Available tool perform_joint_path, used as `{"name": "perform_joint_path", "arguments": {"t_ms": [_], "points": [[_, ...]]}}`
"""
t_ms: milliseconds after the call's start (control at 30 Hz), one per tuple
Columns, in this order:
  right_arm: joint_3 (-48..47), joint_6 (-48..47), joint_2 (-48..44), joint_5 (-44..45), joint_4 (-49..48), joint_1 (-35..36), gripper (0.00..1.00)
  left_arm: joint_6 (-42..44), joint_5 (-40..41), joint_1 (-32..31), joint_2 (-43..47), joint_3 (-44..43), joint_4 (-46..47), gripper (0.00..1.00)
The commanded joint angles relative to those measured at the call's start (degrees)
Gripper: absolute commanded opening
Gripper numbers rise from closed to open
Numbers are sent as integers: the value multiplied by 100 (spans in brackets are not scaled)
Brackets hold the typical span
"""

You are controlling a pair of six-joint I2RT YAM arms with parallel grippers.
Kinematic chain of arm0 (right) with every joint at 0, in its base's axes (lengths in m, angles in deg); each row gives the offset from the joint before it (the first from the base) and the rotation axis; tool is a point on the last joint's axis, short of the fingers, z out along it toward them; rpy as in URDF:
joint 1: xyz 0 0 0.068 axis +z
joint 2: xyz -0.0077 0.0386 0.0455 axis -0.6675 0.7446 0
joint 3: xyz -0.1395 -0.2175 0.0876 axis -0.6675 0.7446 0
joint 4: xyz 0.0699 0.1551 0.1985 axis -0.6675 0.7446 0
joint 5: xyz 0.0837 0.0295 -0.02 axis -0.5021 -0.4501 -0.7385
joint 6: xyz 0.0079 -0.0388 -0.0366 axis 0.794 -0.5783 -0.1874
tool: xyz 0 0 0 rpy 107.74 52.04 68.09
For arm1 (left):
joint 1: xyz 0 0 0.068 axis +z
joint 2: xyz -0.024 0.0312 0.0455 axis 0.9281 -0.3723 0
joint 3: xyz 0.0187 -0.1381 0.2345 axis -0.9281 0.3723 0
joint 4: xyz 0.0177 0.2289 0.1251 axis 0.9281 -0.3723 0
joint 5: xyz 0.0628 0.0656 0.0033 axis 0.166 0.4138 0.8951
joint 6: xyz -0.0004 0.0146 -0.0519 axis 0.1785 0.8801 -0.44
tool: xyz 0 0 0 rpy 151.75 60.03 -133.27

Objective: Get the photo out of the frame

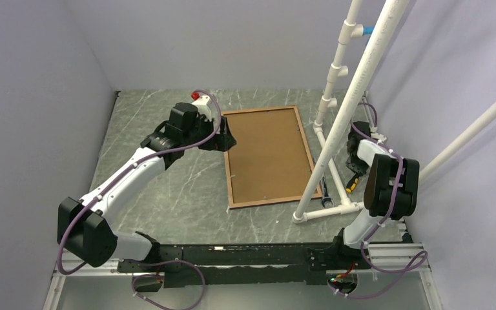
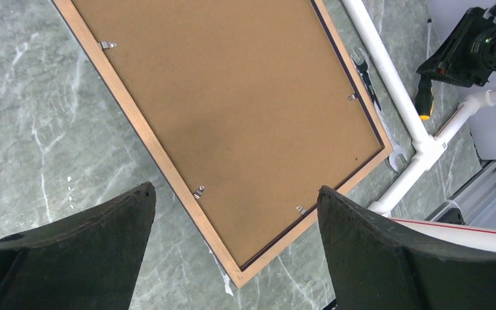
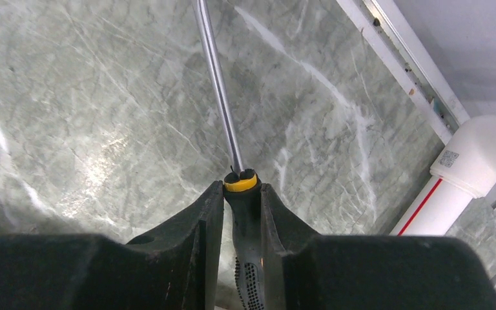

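Lying back-up at the middle of the grey-green marbled desk (image 1: 187,200), the thin rectangular picture frame (image 1: 227,161) (image 2: 155,148) shows a light wood rim with a dark line along its edges. The photo (image 1: 268,155) (image 2: 245,103) sits inside it and fills it. Only its flat brown back is visible, and the printed face is hidden. Small silver metal clips (image 2: 199,191) stand along the inner edge of the rim, lapping onto the brown back.

At about 10 o'clock of the frame in the top view, the left end effector (image 1: 226,139) (image 2: 234,190) is over the rim's left side. Its black fingers are spread wide with nothing between them; they are well above the wood.

At 3 o'clock, just beside the frame's right rim, a silver open-ended wrench (image 2: 374,103) lies on the desk against the white plastic pipe stand (image 1: 355,97) (image 2: 387,71). Beyond the pipes, also at 3 o'clock, the right end effector (image 1: 354,174) (image 3: 242,187) is pinching the black-and-yellow handle of a screwdriver (image 3: 235,155), whose steel shaft points away over bare desk.
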Motion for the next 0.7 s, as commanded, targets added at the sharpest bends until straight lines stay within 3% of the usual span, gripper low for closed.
{"name": "perform_joint_path", "arguments": {"t_ms": [0,300,667], "points": [[-291,-84,-283,165,-64,20,0,15,-204,5,-58,11,225,96],[-207,-252,-880,-186,-304,44,0,42,-377,36,-129,55,347,97],[53,-679,-1840,-2063,-1121,345,0,-111,-1036,217,-268,162,702,96]]}}
